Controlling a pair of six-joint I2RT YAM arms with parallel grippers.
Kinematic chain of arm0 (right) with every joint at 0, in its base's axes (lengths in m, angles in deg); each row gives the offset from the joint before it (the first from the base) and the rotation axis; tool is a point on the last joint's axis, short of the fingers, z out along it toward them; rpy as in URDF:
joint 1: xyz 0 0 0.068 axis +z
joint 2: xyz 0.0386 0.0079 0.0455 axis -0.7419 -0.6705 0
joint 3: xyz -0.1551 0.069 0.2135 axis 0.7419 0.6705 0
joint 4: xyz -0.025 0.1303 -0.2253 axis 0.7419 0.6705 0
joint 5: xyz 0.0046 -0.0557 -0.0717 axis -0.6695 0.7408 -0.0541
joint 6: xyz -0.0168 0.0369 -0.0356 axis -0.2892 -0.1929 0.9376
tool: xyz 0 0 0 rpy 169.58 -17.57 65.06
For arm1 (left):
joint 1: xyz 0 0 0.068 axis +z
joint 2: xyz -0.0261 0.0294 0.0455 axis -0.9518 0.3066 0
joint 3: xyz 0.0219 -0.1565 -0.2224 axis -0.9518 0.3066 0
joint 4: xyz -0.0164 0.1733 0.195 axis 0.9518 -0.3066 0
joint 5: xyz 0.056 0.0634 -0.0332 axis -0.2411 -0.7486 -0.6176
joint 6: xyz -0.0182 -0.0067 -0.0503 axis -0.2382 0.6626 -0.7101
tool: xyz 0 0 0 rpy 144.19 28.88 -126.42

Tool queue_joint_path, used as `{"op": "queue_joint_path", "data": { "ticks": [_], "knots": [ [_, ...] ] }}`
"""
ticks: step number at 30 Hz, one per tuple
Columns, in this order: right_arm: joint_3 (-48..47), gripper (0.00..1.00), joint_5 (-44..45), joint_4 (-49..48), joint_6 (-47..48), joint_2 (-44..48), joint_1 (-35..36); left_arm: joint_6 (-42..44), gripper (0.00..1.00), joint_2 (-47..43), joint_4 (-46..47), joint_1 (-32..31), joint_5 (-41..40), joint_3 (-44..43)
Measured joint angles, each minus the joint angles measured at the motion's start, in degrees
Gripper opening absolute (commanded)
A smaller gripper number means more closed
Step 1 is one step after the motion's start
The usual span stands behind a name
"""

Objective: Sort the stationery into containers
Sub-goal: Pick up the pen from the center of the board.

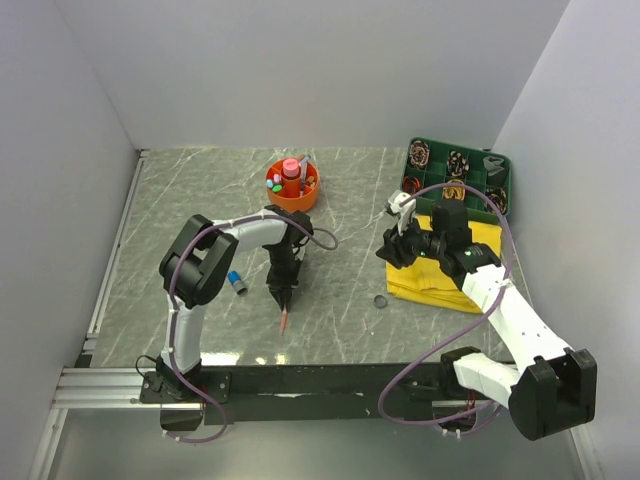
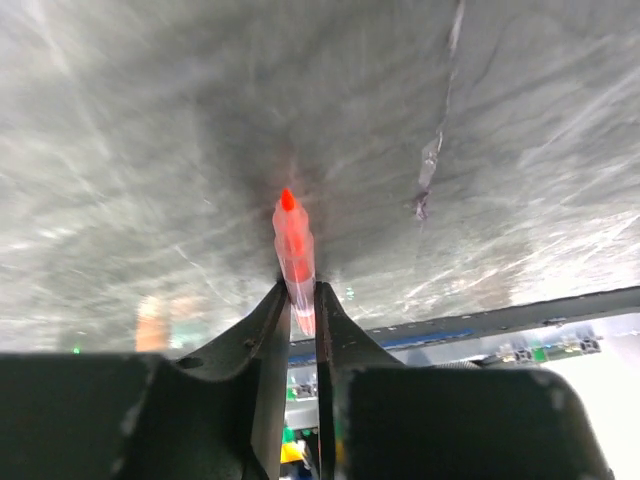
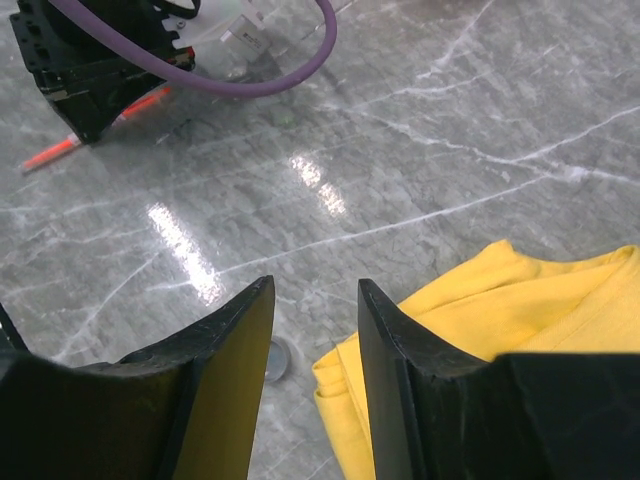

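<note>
A red pen (image 2: 293, 240) is clamped between the close-set fingers of the left gripper (image 2: 302, 298), tip projecting beyond them, while the right gripper (image 3: 315, 300) is shown parted and empty, a dark disc (image 3: 277, 358) below its gap.

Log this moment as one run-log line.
left gripper: shut on red pen | right gripper: open, empty, beside yellow cloth | pen not yet in orange organiser
</note>
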Motion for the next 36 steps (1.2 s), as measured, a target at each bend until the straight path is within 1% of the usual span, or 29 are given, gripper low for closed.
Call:
{"op": "queue_joint_path", "data": {
  "ticks": [3, 5, 7, 8, 15, 19, 22, 25, 29, 32, 36],
  "knots": [
    [0.0, 0.46, -0.1, -1.2, -0.8, 0.0, 0.0, 2.0, 0.17, 0.0, 0.2, 0.7, -0.3, -0.1],
    [0.0, 0.46, -0.1, -1.7, -1.0, -0.3, 0.0, 3.0, 0.15, -0.3, 0.4, 1.2, -0.5, 0.2],
    [0.0, 0.46, 0.1, -1.9, -1.2, -0.5, 0.0, 4.0, 0.09, -0.9, 1.0, 1.4, -0.8, 0.8],
    [0.0, 0.46, 0.2, -2.0, -1.2, -0.5, 0.0, 4.6, 0.01, -1.3, 1.3, 1.4, -1.0, 1.2],
    [0.0, 0.45, 1.6, -1.9, -0.5, 0.5, 0.0, 9.7, 0.01, -4.6, 5.5, 1.4, -0.8, 4.9],
    [0.1, 0.46, 0.9, -0.9, -0.2, 3.8, 0.0, 15.1, 0.01, -7.4, 8.7, 1.4, -0.9, 7.3],
    [-0.2, 0.46, 0.5, -0.7, -2.8, 5.4, 0.0, 20.1, 0.01, -9.2, 12.0, 1.8, -1.0, 7.8],
    [-1.2, 0.47, -2.0, -1.2, -8.0, 4.3, -0.3, 28.1, 0.01, -10.7, 13.4, 3.5, 3.4, 6.1],
    [-1.6, 0.49, -7.3, -6.5, -18.0, -0.2, -1.2, 36.2, 0.01, -11.8, 11.4, 7.2, 12.3, -1.0],
    [-2.5, 0.50, -13.0, -13.9, -28.4, -6.1, -2.5, 41.7, 0.01, -12.4, 9.0, 11.4, 20.7, -8.3],
    [-4.7, 0.51, -18.5, -25.3, -41.5, -14.1, -3.4, 45.9, 0.01, -12.4, 5.9, 16.0, 31.0, -15.6]
  ]
}}
